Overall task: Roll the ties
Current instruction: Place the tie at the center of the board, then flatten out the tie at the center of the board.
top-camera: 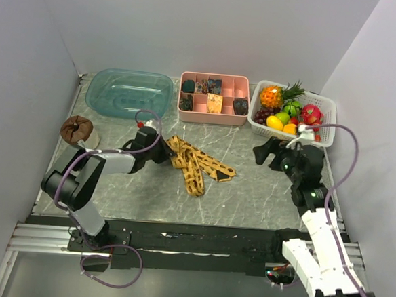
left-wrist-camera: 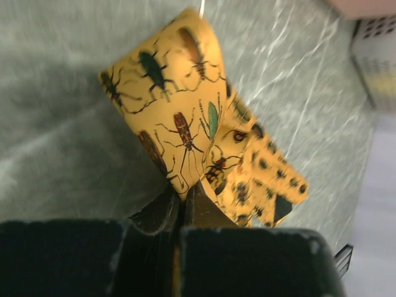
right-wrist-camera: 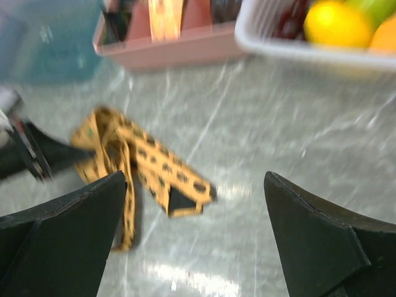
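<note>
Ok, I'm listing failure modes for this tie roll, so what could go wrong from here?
1. The left jaws are shut on just a small bit of the tie, so it may slip out when pulled.
2. The tie lies folded over itself, so a roll could come out lopsided.
3. The right jaws hang open, clear of the tie; its free end is unpinned and may just drag.

Teal tub [top-camera: 129,93], pink compartment tray [top-camera: 212,119] (small bundles [top-camera: 240,106] inside), white fruit basket [top-camera: 329,124], brown bundle [top-camera: 76,128] far left
</note>
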Robot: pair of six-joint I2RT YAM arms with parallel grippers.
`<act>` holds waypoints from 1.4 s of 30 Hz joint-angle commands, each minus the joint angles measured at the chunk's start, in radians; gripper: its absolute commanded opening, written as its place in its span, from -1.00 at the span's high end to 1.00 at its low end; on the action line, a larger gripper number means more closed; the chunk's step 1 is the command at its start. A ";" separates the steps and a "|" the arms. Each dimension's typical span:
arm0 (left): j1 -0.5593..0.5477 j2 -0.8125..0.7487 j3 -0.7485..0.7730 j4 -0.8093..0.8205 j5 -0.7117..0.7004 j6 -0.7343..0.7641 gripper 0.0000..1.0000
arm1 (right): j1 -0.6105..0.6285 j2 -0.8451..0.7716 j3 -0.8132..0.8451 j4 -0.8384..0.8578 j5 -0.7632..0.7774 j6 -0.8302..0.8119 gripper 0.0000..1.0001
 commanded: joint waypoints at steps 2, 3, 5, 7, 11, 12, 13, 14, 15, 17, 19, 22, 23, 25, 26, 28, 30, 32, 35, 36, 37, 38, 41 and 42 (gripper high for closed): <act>0.043 -0.033 0.061 0.014 0.001 0.008 0.84 | 0.094 0.042 -0.040 0.075 -0.051 0.021 -0.99; 0.051 -0.036 0.074 -0.003 -0.007 0.013 0.81 | 0.120 0.049 -0.043 0.080 -0.034 0.021 -0.99; 0.077 -0.039 0.097 -0.055 -0.016 0.027 0.75 | 0.221 0.086 -0.039 0.088 -0.003 0.020 -0.99; 0.093 -0.044 0.113 -0.084 -0.013 0.041 0.64 | 0.283 0.144 -0.030 0.094 0.014 0.029 -0.99; 0.143 -0.033 0.159 -0.159 0.010 0.056 0.20 | 0.427 0.255 -0.027 0.140 0.023 0.072 -0.97; 0.154 -0.027 0.168 -0.184 0.019 0.054 0.01 | 0.446 0.276 -0.025 0.146 0.024 0.078 -0.96; 0.165 -0.026 0.173 -0.193 0.026 0.056 -0.27 | 0.463 0.318 -0.019 0.151 0.024 0.081 -0.96; 0.190 -0.024 0.183 -0.204 0.026 0.059 -0.38 | 0.480 0.338 -0.014 0.155 0.020 0.086 -0.96; 0.204 -0.023 0.194 -0.242 0.023 0.068 -0.56 | 0.506 0.376 -0.001 0.158 0.015 0.087 -0.95; 0.247 -0.023 0.222 -0.273 0.023 0.085 -0.66 | 0.527 0.419 0.016 0.160 -0.011 0.086 -0.92; 0.270 -0.026 0.235 -0.301 0.051 0.105 -0.69 | 0.556 0.476 0.042 0.160 -0.022 0.086 -0.91; 0.280 -0.047 0.246 -0.327 0.082 0.133 -0.71 | 0.573 0.540 0.062 0.177 -0.051 0.094 -0.89; 0.280 -0.056 0.242 -0.336 0.098 0.134 -0.72 | 0.576 0.554 0.065 0.184 -0.077 0.095 -0.89; 0.280 -0.072 0.225 -0.341 0.108 0.140 -0.72 | 0.584 0.594 0.075 0.201 -0.094 0.100 -0.88; 0.278 -0.099 0.199 -0.336 0.124 0.142 -0.72 | 0.584 0.606 0.076 0.206 -0.103 0.104 -0.87; 0.251 -0.131 0.164 -0.315 0.135 0.166 -0.84 | 0.590 0.637 0.081 0.217 -0.127 0.109 -0.85; 0.205 -0.179 0.137 -0.328 0.084 0.207 -0.83 | 0.592 0.657 0.084 0.236 -0.146 0.112 -0.84; 0.107 -0.219 0.133 -0.368 0.005 0.235 -0.84 | 0.592 0.665 0.085 0.249 -0.150 0.118 -0.82; -0.011 -0.277 0.093 -0.400 -0.135 0.258 -0.82 | 0.589 0.662 0.089 0.238 -0.112 0.124 -0.81; -0.036 -0.297 0.075 -0.391 -0.195 0.255 -0.81 | 0.590 0.646 0.087 0.217 -0.091 0.127 -0.82; -0.091 -0.315 0.055 -0.379 -0.223 0.258 -0.80 | 0.589 0.636 0.085 0.207 -0.031 0.132 -0.82; -0.120 -0.352 0.018 -0.371 -0.258 0.263 -0.79 | 0.586 0.623 0.081 0.195 -0.005 0.135 -0.83; -0.261 -0.409 -0.036 -0.342 -0.437 0.263 -0.72 | 0.564 0.573 0.072 0.164 0.079 0.156 -0.85; -0.297 -0.415 -0.042 -0.339 -0.482 0.265 -0.69 | 0.558 0.545 0.061 0.158 0.101 0.166 -0.85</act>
